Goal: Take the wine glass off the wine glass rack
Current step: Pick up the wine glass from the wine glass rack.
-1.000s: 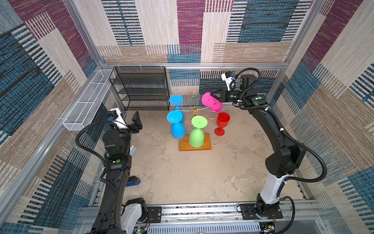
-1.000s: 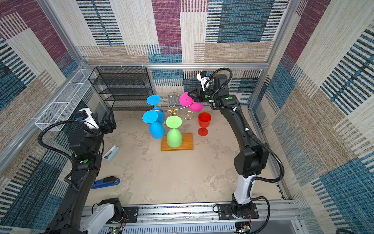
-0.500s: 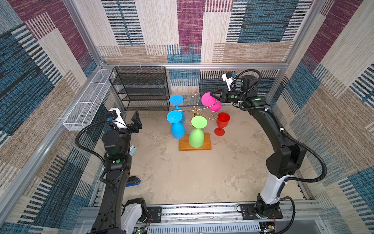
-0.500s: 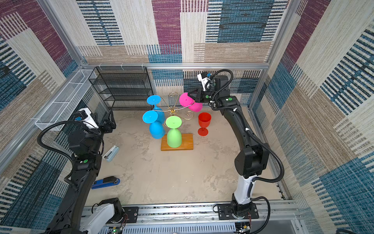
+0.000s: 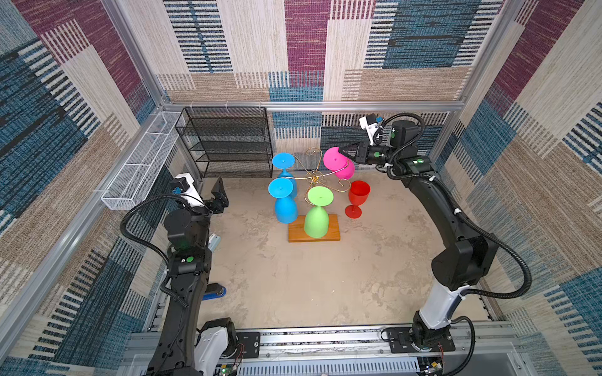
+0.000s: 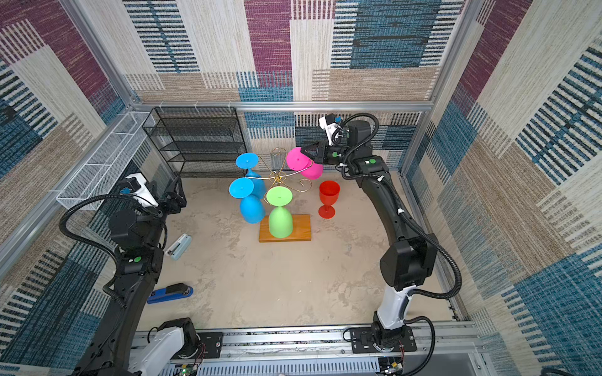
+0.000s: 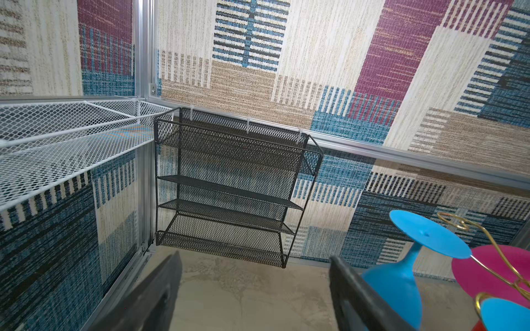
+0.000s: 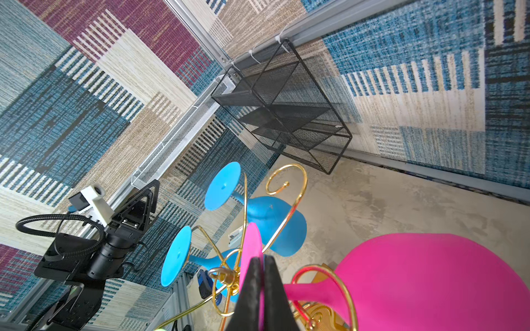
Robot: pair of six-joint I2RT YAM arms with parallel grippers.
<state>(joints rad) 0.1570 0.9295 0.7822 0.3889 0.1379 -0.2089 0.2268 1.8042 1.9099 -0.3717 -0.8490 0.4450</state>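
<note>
In both top views the pink wine glass (image 5: pixel 333 159) hangs tilted on the gold wine glass rack (image 5: pixel 294 233), its foot pinched by the right gripper (image 5: pixel 341 150); the left gripper (image 5: pixel 217 195) sits well apart, near the black mesh shelf (image 5: pixel 228 143); left wrist view: its jaws spread wide, holding nothing; right wrist view: fingers (image 8: pixel 249 289) clamped on the pink foot's rim, the stem inside a gold curl.

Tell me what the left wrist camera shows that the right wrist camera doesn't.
Only left wrist: the gap of the left claw, open with nothing in it. Only right wrist: the right claw shut on the pink wine glass at its foot, that glass's bowl, and the left arm's wrist camera. Both: the black mesh shelf, white wire basket, blue glasses, the pink foot and the gold wine glass rack.
</note>
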